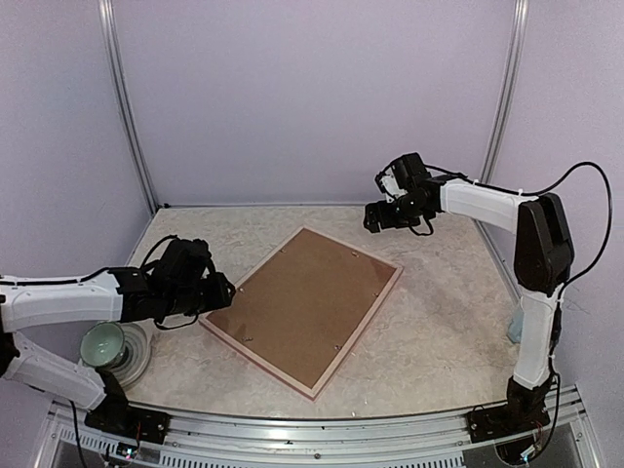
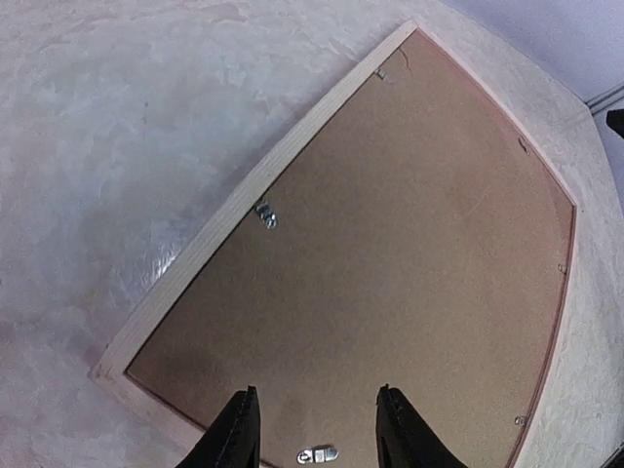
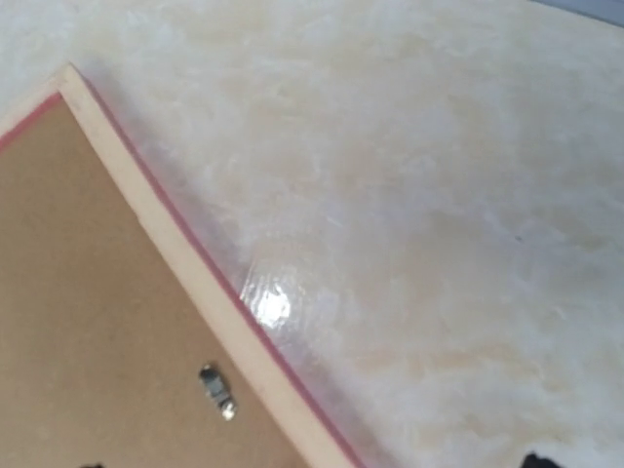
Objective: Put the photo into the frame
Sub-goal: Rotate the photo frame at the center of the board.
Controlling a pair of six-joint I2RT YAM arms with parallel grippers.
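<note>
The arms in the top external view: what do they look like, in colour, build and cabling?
Both match. The left arm and the right arm have white tubular links between black joint housings. The left gripper and the right gripper are black; the left one's fingers taper to slim tips. A thin black cable loops loose along each arm. No markings are legible.

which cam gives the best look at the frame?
Top external: the whole frame lies back-up on the table, all four corners in view. Left wrist shows most of the frame closer, but one corner is cut off. Right wrist catches only one corner of the frame and one clip.
</note>
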